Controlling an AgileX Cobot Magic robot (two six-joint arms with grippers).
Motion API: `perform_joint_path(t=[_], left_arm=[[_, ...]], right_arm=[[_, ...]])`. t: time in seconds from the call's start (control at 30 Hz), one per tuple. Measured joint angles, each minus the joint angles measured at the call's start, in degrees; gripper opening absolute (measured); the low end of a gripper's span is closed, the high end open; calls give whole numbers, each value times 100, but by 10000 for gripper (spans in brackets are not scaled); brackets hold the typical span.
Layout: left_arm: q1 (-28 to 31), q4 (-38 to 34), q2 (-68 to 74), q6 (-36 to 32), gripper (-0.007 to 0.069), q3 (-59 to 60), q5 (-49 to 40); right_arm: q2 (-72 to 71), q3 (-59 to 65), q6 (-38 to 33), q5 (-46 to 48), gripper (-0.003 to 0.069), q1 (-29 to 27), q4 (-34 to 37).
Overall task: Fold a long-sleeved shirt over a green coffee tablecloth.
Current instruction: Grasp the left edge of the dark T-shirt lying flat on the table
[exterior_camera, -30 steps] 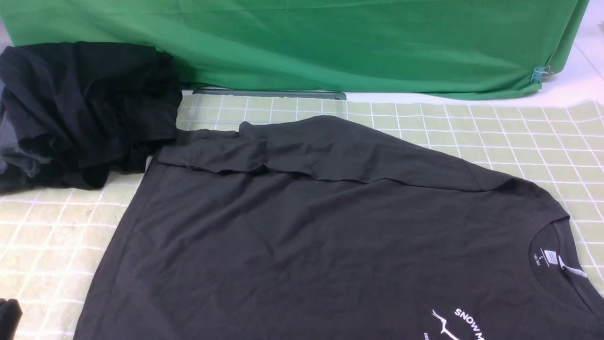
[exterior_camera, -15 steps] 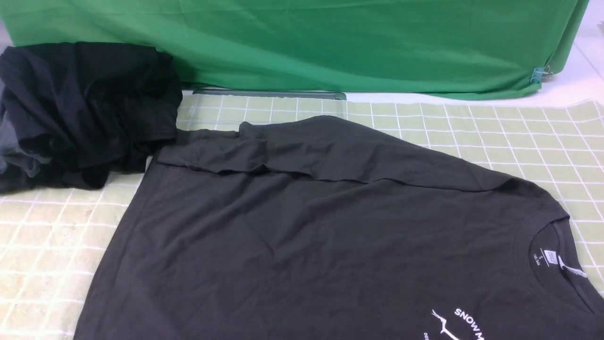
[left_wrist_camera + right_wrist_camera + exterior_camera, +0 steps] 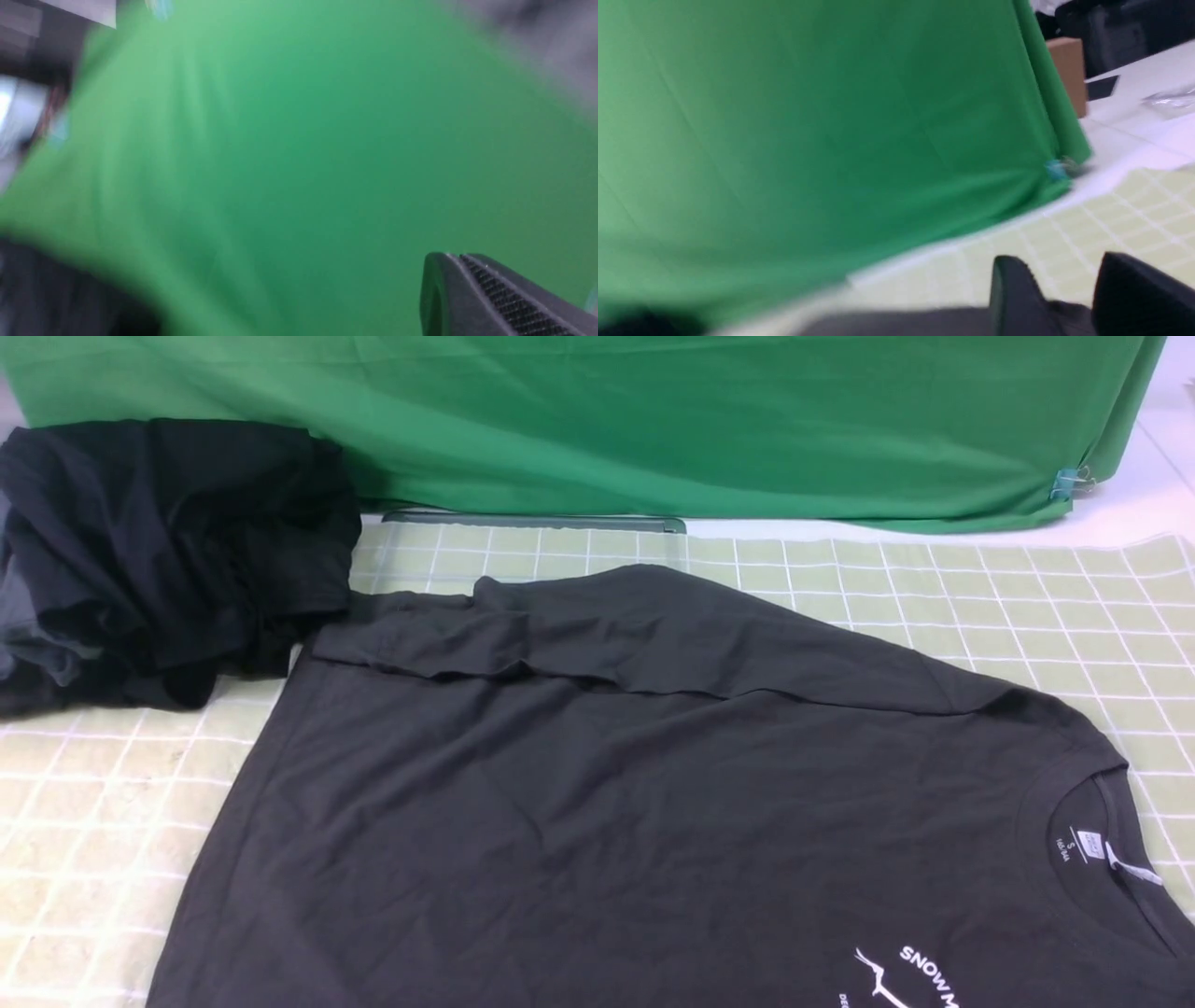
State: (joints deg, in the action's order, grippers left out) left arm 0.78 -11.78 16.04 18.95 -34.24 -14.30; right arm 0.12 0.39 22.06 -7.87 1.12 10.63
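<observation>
The charcoal long-sleeved shirt lies spread on the pale yellow-green gridded tablecloth, neck to the right, hem to the left. Its far sleeve is folded in along the far edge. The white neck label and white chest print face up. Neither gripper shows in the front view. In the left wrist view the left gripper is shut with nothing in it, against blurred green. In the right wrist view the right gripper is open above the shirt's edge and the tablecloth.
A heap of black and grey-blue garments sits at the far left, touching the shirt's hem corner. A plain bright green cloth hangs along the back, held by a blue clip. A brown box stands beyond it.
A dark shape at the front view's lower left corner a second ago has moved out of view. The shirt has not moved.
</observation>
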Motion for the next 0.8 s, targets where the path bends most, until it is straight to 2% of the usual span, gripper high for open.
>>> perform_joint_path(t=[0.03,0.1,0.13,0.17,0.23,0.3,0.37,0.4,0.47,0.5,0.6,0.63,0.8], left_arm=[[0,23,93,-56,21,-87,-331],[0,48,1227,-481,21,-983,-2219],[0,48,1518,-560,21,-1144,-2502],[0,26,1996,-796,21,-1341,-3256],[0,26,3070,-1256,21,-1466,-4202],[0,34,3853,-1476,21,-1347,-4691],[0,38,4230,-1522,14,-1232,-4888],[-93,31,4552,-1578,2,-1004,-5046],[-404,82,4809,-1572,-6,-713,-5058],[-579,125,4857,-1471,-8,-618,-5051],[-1182,338,4895,-1045,-8,-395,-5030],[-1607,551,4900,-681,-8,-249,-5030],[-2190,855,4900,-270,5,145,-4742]], right_arm=[[0,0,0,-20,242,0,0],[0,0,343,-196,242,0,34],[0,0,356,-207,242,0,40],[0,0,406,-241,242,0,40],[0,0,545,-329,241,0,46],[0,-33,676,-174,238,56,57],[16,-199,678,304,215,176,66],[108,-552,481,1070,162,359,79],[441,-1209,-239,2183,64,693,79],[754,-1539,-590,2682,39,871,79],[1422,-2151,-1153,3506,17,1244,79],[2145,-2492,-1617,3889,10,1509,79],[3589,-2822,-2206,4183,10,1980,79]])
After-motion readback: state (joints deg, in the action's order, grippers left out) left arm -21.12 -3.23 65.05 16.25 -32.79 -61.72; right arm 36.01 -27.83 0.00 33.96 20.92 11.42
